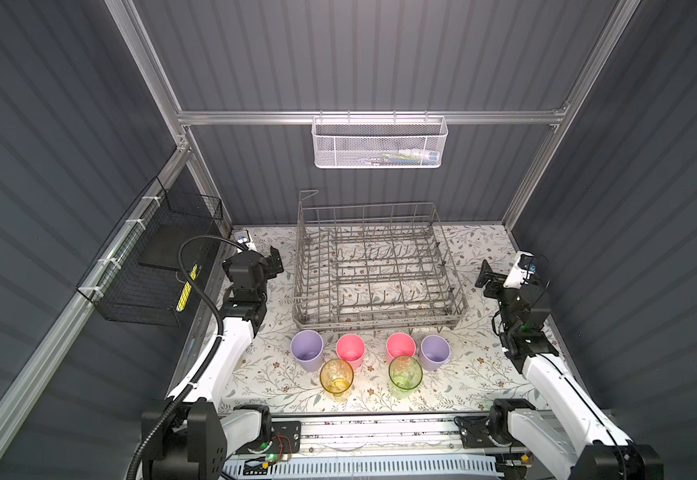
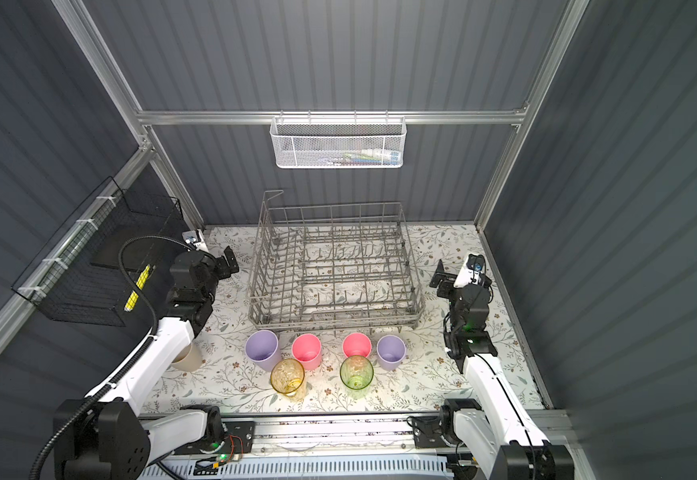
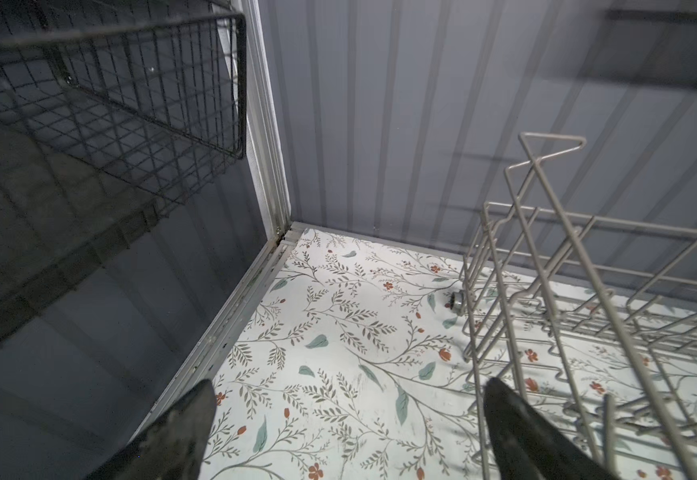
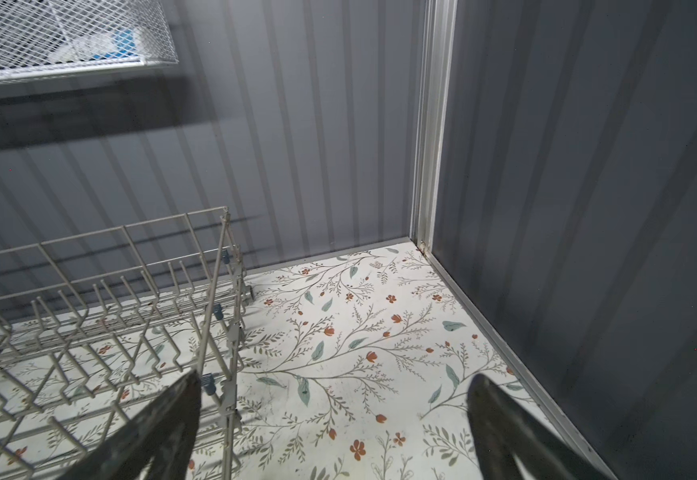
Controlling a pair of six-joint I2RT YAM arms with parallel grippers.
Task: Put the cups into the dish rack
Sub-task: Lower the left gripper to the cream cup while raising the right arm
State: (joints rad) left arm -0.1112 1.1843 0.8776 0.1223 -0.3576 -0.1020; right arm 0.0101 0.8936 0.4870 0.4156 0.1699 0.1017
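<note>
Fingers wide, holding nothing: left gripper (image 1: 276, 261) at nine o'clock of the large grey wire dish rack (image 1: 380, 319), right gripper (image 1: 486, 277) at three. Upright at six o'clock: opaque lilac plastic tumbler (image 1: 306, 350) nearer left, lilac twin (image 1: 435, 353) nearer right.

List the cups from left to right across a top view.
Beige cup → lilac cup → yellow cup → pink cup → second pink cup → second lilac cup. The green cup stands directly in front of the second pink cup, so it has no clear place in the order.
</note>
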